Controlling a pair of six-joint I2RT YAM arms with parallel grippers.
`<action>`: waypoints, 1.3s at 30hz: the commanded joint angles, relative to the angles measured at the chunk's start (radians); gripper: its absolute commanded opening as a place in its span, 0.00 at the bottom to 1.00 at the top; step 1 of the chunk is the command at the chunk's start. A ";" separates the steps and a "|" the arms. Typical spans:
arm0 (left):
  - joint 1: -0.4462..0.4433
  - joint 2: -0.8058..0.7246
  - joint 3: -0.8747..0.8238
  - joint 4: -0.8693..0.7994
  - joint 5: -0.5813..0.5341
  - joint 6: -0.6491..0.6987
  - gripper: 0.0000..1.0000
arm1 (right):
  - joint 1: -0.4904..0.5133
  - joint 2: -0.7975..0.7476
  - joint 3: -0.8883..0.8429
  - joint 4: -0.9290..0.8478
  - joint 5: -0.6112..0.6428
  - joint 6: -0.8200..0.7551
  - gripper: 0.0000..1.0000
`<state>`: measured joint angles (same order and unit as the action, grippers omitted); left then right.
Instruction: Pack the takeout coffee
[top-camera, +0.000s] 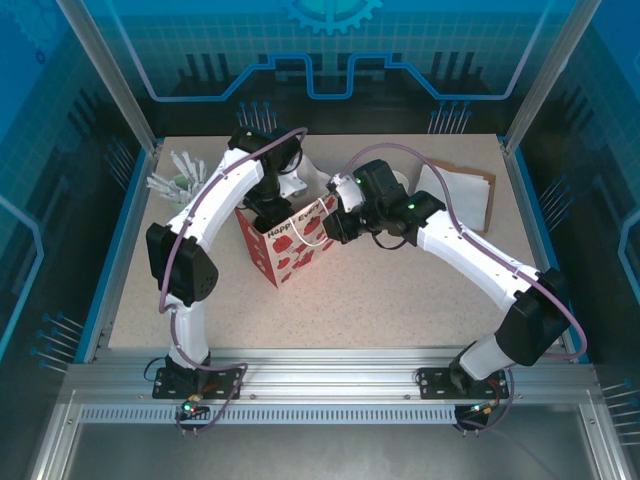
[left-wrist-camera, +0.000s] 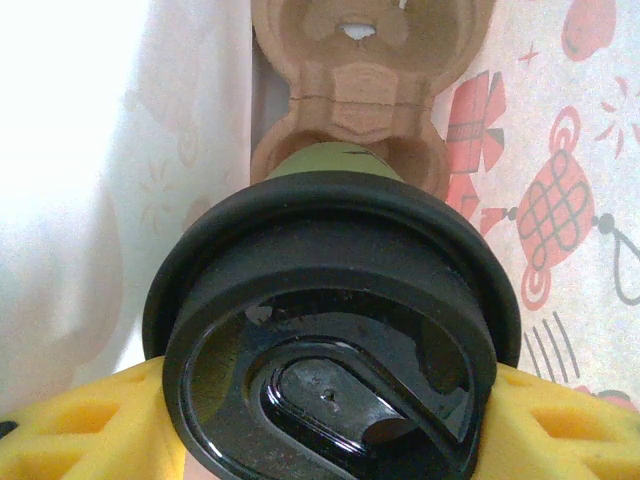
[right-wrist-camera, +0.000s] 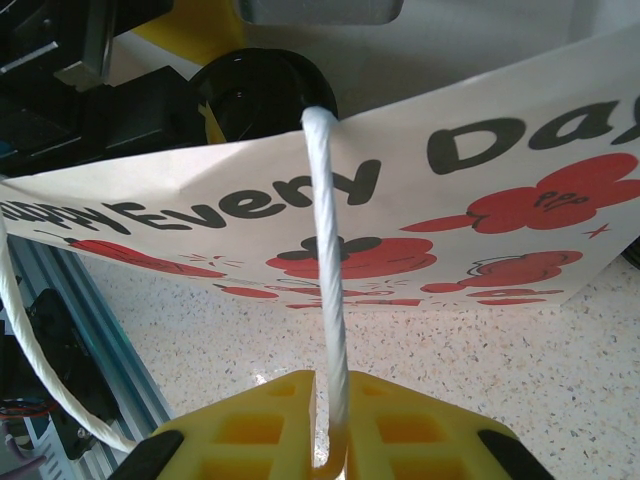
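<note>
The takeout coffee shows its round black lid from above, with a strip of green cup wall beyond it. My left gripper is shut on it, a yellow finger pressing each side of the lid. The cup hangs inside the white and red paper bag, over a brown cardboard cup carrier at the bag's bottom. My right gripper is shut on the bag's white rope handle, beside the bag's printed wall. Over the bag's rim the black lid is visible.
A pale green cup with white sticks stands at the back left. Brown and white paper lies at the back right. The bag's walls stand close on both sides of the coffee. Blue frame rails edge the table.
</note>
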<state>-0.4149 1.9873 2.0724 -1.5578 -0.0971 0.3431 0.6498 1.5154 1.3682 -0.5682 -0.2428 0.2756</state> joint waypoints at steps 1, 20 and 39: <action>0.010 -0.008 -0.009 -0.009 0.017 0.009 0.46 | 0.018 0.011 0.029 -0.015 -0.004 -0.013 0.15; 0.011 -0.027 -0.014 0.004 0.042 0.013 0.46 | 0.020 0.019 0.038 -0.022 -0.006 -0.016 0.15; 0.010 -0.046 -0.036 -0.007 0.059 0.027 0.45 | 0.022 0.028 0.045 -0.024 -0.009 -0.018 0.15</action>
<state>-0.4149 1.9850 2.0499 -1.5467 -0.0700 0.3470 0.6548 1.5307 1.3815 -0.5777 -0.2428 0.2687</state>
